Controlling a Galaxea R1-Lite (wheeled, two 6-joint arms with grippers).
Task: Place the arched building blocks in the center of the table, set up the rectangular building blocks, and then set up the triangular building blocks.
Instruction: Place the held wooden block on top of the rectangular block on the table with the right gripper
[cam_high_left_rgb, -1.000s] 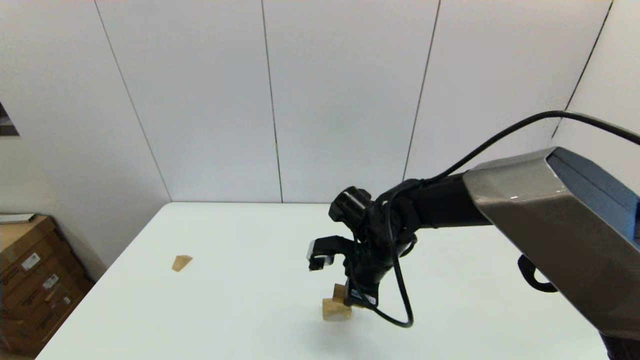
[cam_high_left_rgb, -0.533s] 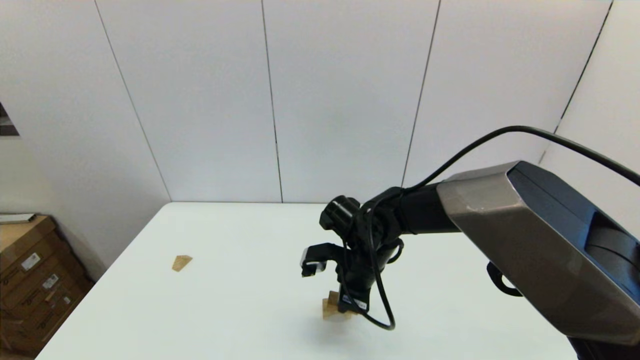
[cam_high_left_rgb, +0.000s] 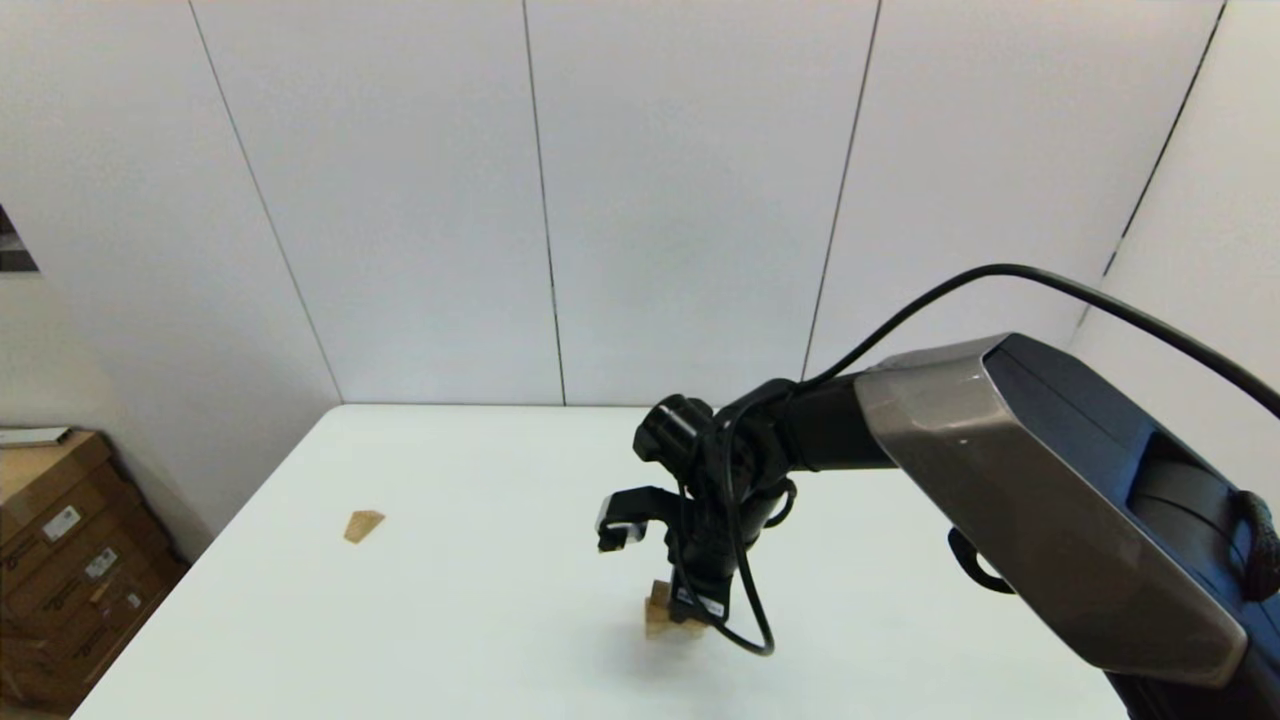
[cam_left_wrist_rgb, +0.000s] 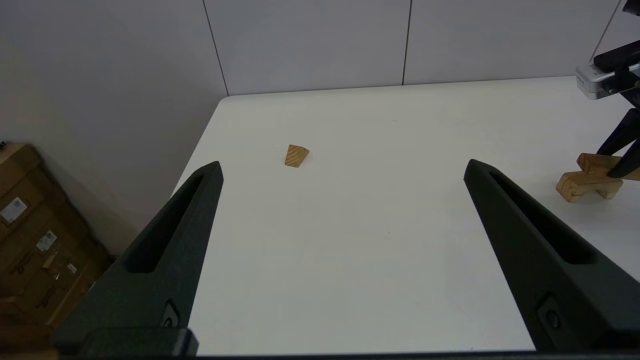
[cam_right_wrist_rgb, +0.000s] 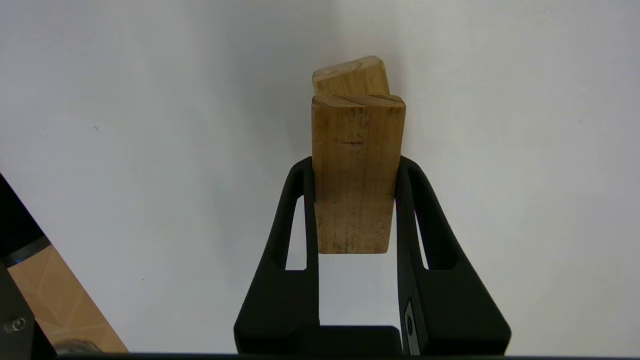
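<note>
The arched block (cam_high_left_rgb: 668, 626) stands near the middle of the white table (cam_high_left_rgb: 480, 620), its hollow facing down in the left wrist view (cam_left_wrist_rgb: 580, 187). My right gripper (cam_high_left_rgb: 690, 603) points down over it, shut on the rectangular slab (cam_right_wrist_rgb: 356, 175). The slab (cam_left_wrist_rgb: 597, 163) sits tilted right on top of the arched block (cam_right_wrist_rgb: 350, 75); I cannot tell whether they touch. The small triangular wedge (cam_high_left_rgb: 363, 524) lies alone at the table's left (cam_left_wrist_rgb: 296, 155). My left gripper (cam_left_wrist_rgb: 342, 167) hangs open above the table's left near side, holding nothing.
Cardboard boxes (cam_high_left_rgb: 60, 560) stand on the floor left of the table, past its edge. A black cable loop (cam_high_left_rgb: 745, 620) hangs off the right wrist next to the blocks. Grey wall panels stand behind the far edge.
The right arm has shifted slightly left and come down a little, keeping the slab over the arched block. The wedge and the arched block have stayed put.
</note>
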